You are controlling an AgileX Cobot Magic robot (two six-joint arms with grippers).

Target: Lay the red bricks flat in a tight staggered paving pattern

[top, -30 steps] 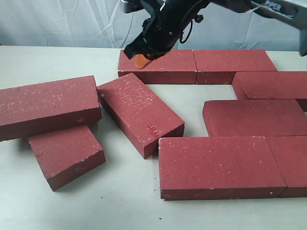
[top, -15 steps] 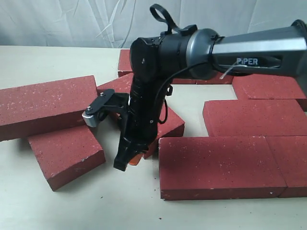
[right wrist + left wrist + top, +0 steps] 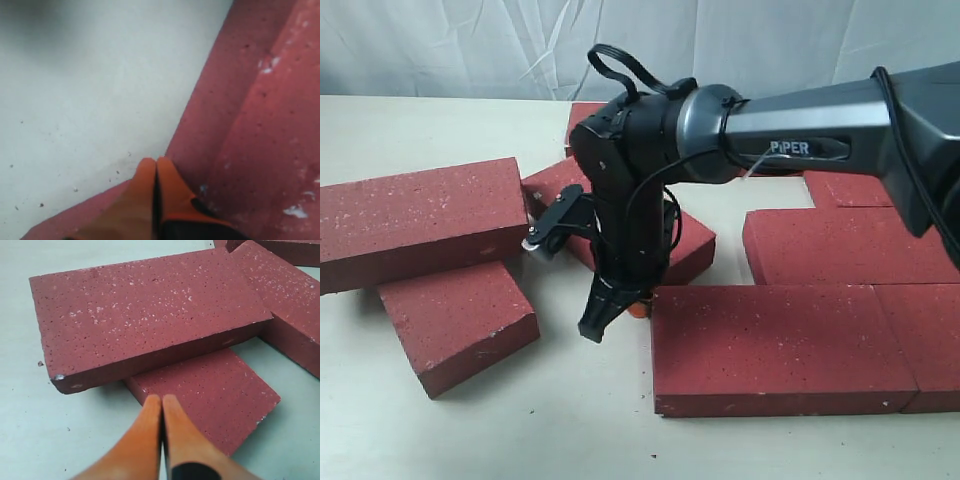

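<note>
Push on the skewed brick (image 3: 692, 245), lying flat on the table (image 3: 570, 430) just beside the front brick (image 3: 770, 340): with the right gripper (image 3: 615, 318) closed and empty at its near corner, a slow, low sweep is advised so that it is turned square without being ridden over.

Shows left gripper (image 3: 161, 401) pinched closed, tips high up and away from lower red brick (image 3: 215, 400). Finds upper red brick (image 3: 145, 315) lying partly over it, seemingly touching third red brick (image 3: 292, 305); all on pale counter (image 3: 30, 430).
</note>
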